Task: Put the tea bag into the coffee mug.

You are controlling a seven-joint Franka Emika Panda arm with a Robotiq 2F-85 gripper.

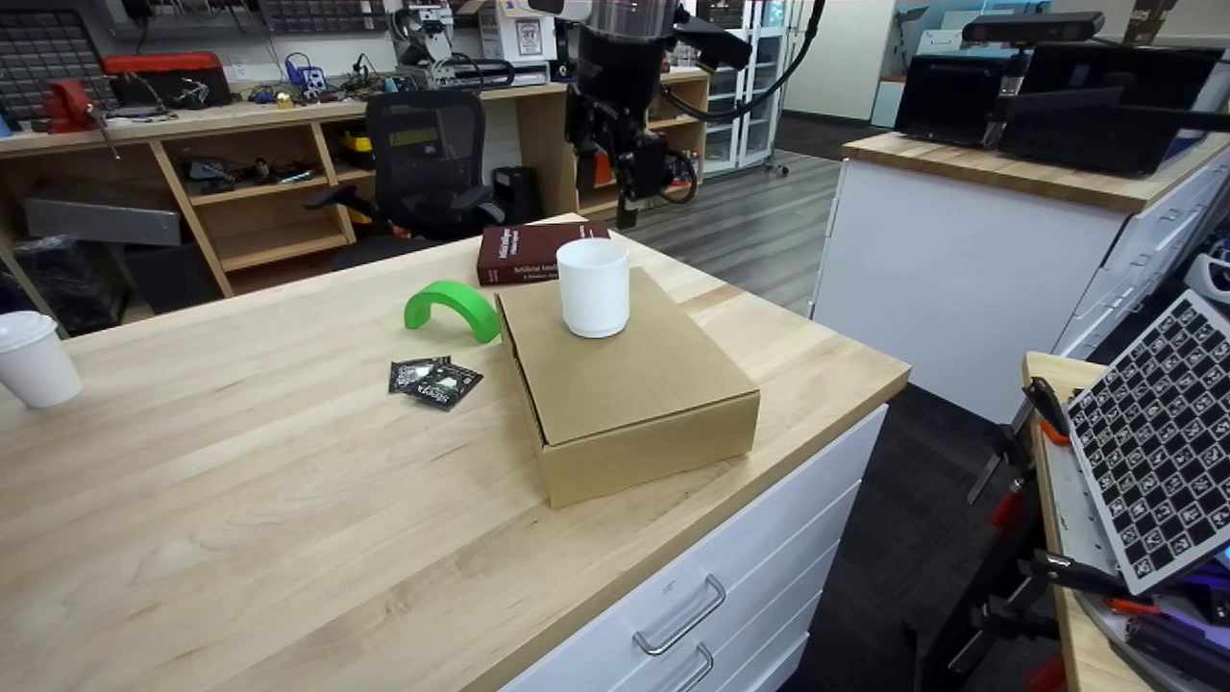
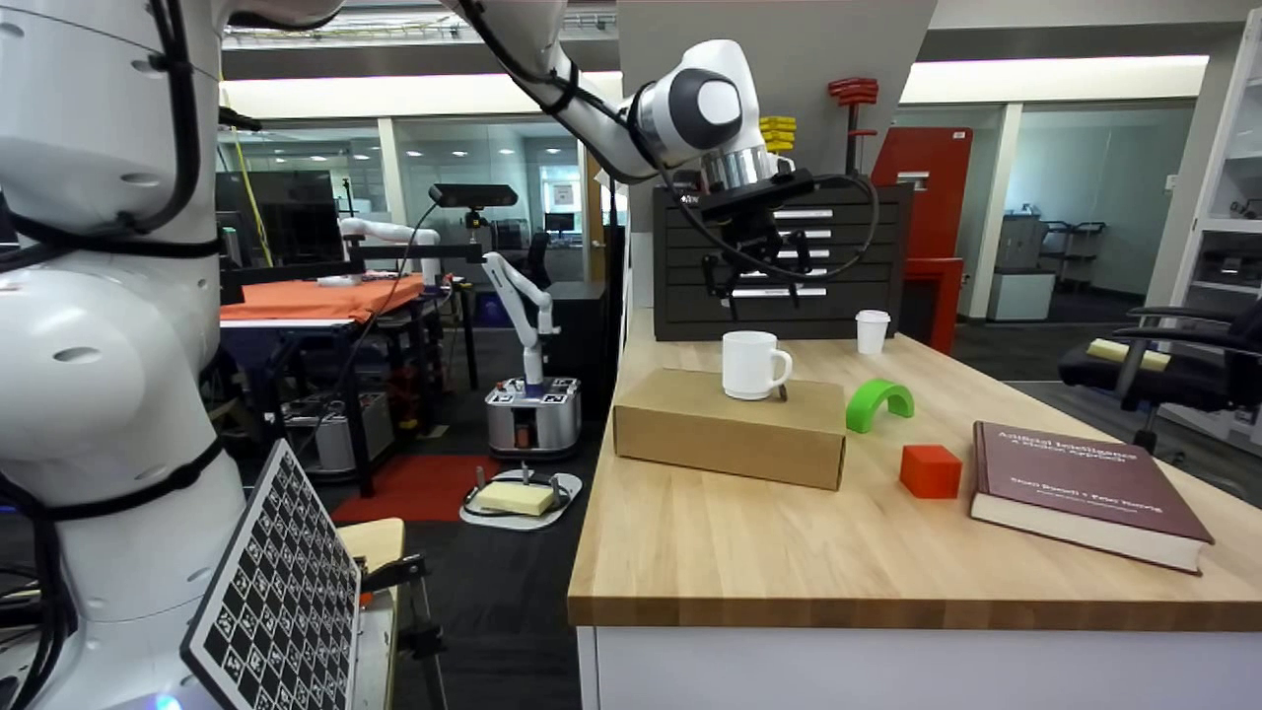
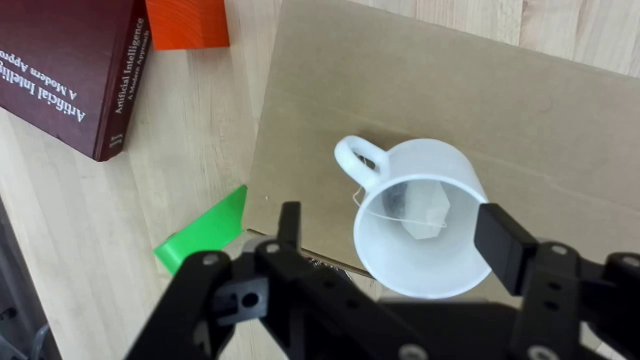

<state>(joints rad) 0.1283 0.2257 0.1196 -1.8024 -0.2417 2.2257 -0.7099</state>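
Observation:
The white coffee mug (image 3: 425, 260) stands upright on a cardboard box, with its handle at the upper left in the wrist view. It shows in both exterior views (image 1: 594, 288) (image 2: 749, 365). The whitish tea bag (image 3: 425, 207) lies inside the mug. Its string runs over the rim near the handle, and a small dark bit shows below the handle in an exterior view (image 2: 784, 391). My gripper (image 3: 387, 227) is open, with nothing between its fingers. It hangs above the mug, apart from it, as both exterior views (image 1: 605, 192) (image 2: 762, 296) show.
The cardboard box (image 1: 625, 375) sits near the table edge. Around it are a green arch (image 1: 452, 303), dark flat packets (image 1: 435, 382), a red cube (image 2: 930, 471) and a thick maroon book (image 2: 1085, 483). A smaller white cup (image 2: 873, 331) stands farther off.

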